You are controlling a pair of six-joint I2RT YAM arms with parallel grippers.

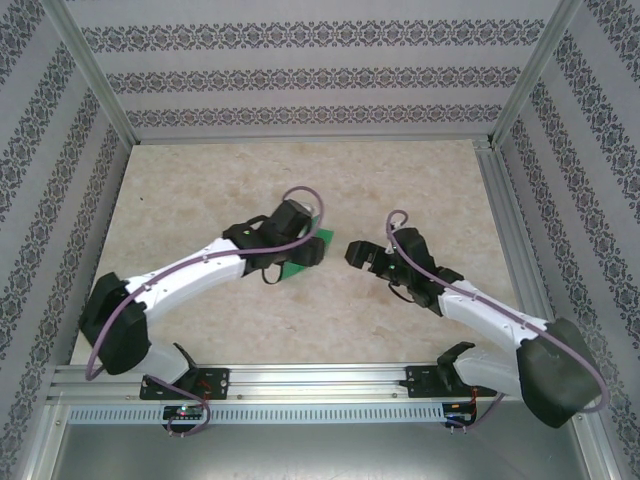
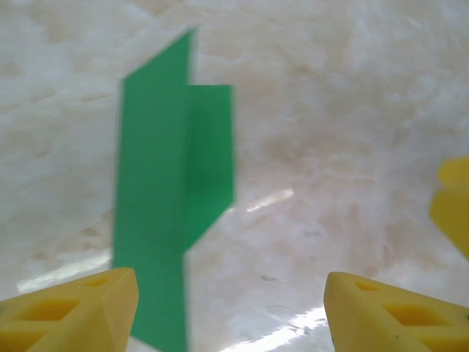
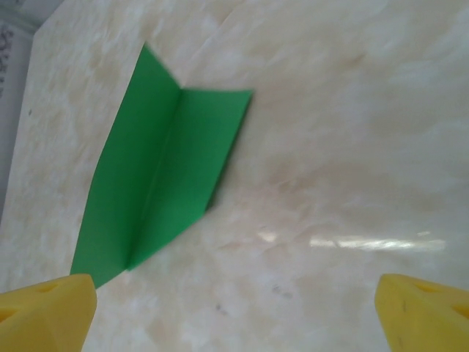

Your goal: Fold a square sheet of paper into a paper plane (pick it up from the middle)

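Green thin folded paper sheet (image 3: 161, 176) lies half-open on the marbled beige worktop (image 3: 352, 147), one lengthwise crease, layered. Looks part-way; plane folds still to do. Over it the left claw (image 2: 229, 293), jaws wide, empty; the right claw (image 3: 234, 293) nearby, wide too.

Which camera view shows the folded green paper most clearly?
The right wrist view: the green paper lies almost whole and sharp, centre crease visible. Left wrist view: blurred, lower end cut off. Top external view: just a small green piece.
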